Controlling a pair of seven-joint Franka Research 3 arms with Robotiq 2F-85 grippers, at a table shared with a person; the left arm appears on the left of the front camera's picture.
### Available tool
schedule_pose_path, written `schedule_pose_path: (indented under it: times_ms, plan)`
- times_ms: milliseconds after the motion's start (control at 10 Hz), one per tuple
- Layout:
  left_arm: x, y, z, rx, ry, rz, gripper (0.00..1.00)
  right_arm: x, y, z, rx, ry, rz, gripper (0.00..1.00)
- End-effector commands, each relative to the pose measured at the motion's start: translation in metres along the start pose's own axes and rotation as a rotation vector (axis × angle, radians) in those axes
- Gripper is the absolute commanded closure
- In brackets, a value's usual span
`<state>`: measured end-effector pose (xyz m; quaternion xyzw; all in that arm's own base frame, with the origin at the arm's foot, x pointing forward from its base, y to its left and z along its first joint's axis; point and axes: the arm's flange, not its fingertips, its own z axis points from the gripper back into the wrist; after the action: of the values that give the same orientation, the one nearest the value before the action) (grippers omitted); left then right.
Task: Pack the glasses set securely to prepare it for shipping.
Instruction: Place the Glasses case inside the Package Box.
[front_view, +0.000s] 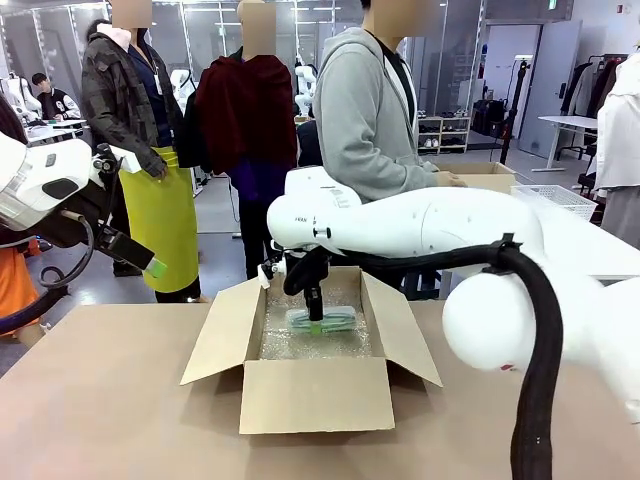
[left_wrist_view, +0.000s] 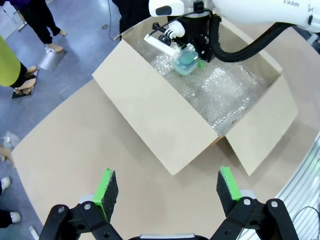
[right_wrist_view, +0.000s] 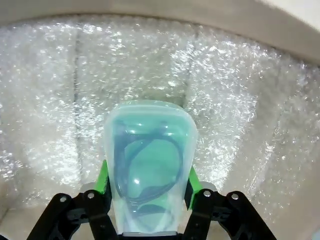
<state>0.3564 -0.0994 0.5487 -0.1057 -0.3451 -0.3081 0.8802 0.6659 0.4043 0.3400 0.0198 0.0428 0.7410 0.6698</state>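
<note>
A cardboard box (front_view: 315, 395) stands open on the brown table (front_view: 110, 400), its four flaps spread outward and its floor lined with bubble wrap (front_view: 300, 345). To the robot's left, the left gripper (front_view: 155, 268) hangs above the table with its green pads set wide apart and nothing between them; from its wrist, the left gripper (left_wrist_view: 167, 187) looks down on bare table (left_wrist_view: 75, 150) and a corner of the box (left_wrist_view: 165, 125).

Inside the box, the right gripper (front_view: 315, 322) reaches straight down, its pads clamped on the long edges of the mint-green case (front_view: 322, 320). The case lies flat, broad face up, with its long axis running left to right across the box. In the right wrist view the case (right_wrist_view: 150, 170) shows a glasses outline through its lid, its rounded end pointing at the bubble wrap (right_wrist_view: 240, 100) past the right gripper (right_wrist_view: 147, 182). Whether the case touches the wrap cannot be told.

Beyond the box, a person (front_view: 370, 110) in a grey hoodie stands at the far side.
</note>
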Motion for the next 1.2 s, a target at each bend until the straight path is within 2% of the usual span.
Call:
schedule_pose_path:
  times_ms: [0,200,300,500,800,900,1000,1100]
  plan:
    - [0.000,0.002,0.001,0.007,-0.008,-0.008,0.00,0.012,-0.046,0.015,-0.001,0.023,0.019,0.36]
    - [0.000,0.002,0.001,0.007,-0.008,-0.008,0.00,0.011,-0.047,0.012,0.009,0.010,0.027,0.36]
    - [0.000,0.002,0.001,0.007,-0.008,-0.008,0.00,0.010,-0.047,0.012,0.017,0.006,0.026,0.15]
    - [0.000,0.002,0.001,0.007,-0.008,-0.008,0.00,0.010,-0.045,0.013,0.022,0.007,0.022,0.00]
    - [0.000,0.002,0.001,0.007,-0.008,-0.008,0.00,0.008,-0.038,0.017,0.012,-0.002,0.019,0.00]
    - [0.000,0.002,0.001,0.007,-0.008,-0.008,0.00,0.001,-0.031,0.019,-0.003,-0.005,-0.010,0.00]
    - [0.000,0.002,0.001,0.007,-0.008,-0.008,0.00,-0.008,-0.008,0.005,0.005,-0.004,-0.003,0.00]
    - [0.000,0.002,0.001,0.007,-0.008,-0.008,0.00,-0.008,-0.008,0.005,0.005,-0.004,-0.003,0.00]
